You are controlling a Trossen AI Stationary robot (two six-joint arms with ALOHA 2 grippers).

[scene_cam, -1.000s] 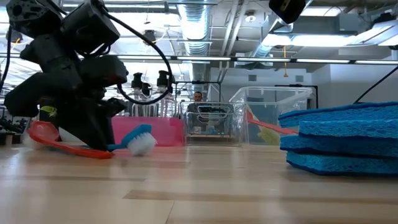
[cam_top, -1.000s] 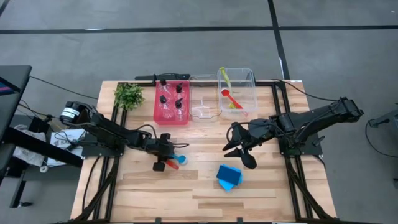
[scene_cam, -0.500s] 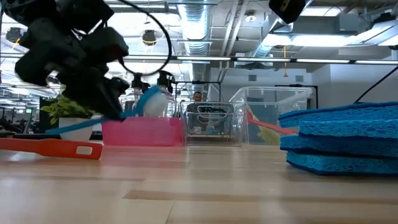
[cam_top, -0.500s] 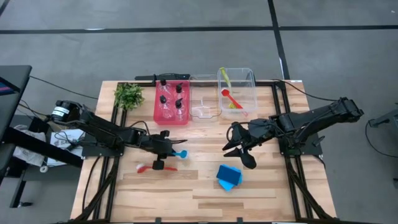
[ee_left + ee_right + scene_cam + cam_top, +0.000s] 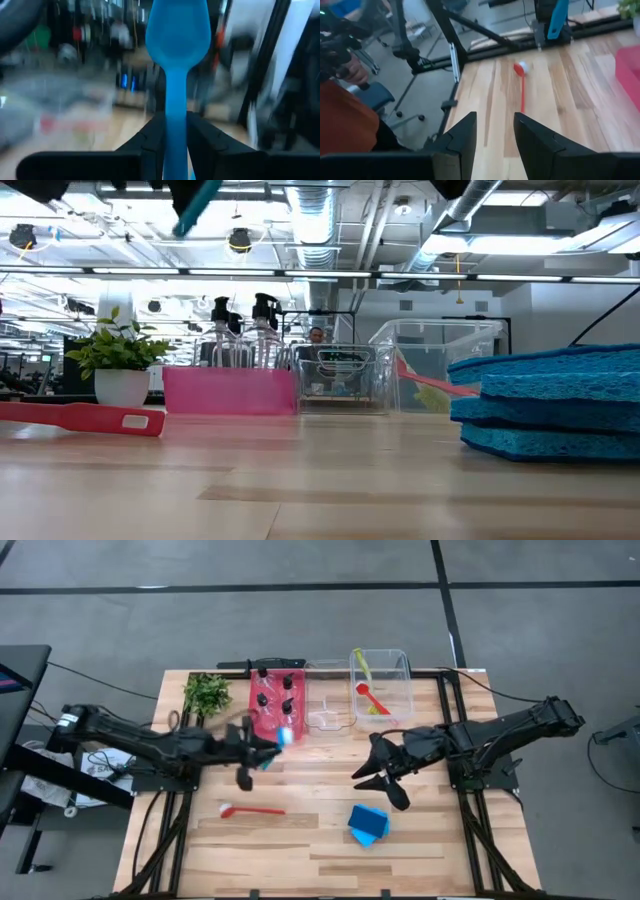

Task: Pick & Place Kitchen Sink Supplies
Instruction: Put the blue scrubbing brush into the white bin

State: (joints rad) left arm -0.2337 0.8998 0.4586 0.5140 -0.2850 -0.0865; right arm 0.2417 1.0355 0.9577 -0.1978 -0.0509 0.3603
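My left gripper hangs above the table in front of the red bin, shut on a blue long-handled brush; only the brush's tip shows in the low view. A red brush lies flat on the table to the near side of it. Blue sponges sit stacked on the table. Black-capped clear bottles stand in the red bin. Red and yellow-green utensils rest in the clear bin. My right gripper is open, hovering just beyond the sponges. My left gripper pinches the blue brush's thin shaft between its two fingers. The fingers cross the shaft, and the broad end sticks up above them. The brush is lifted clear of the table.
A leafy plant stands at the far left corner. A small clear bin sits between the red and the larger clear bin. A person in an orange top is beyond the table's near edge. Bare wood stretches along the near edge.
My left gripper has risen from the table with the blue brush, leaving the low view almost entirely. The red brush, first partly under the gripper, now lies alone on the table.
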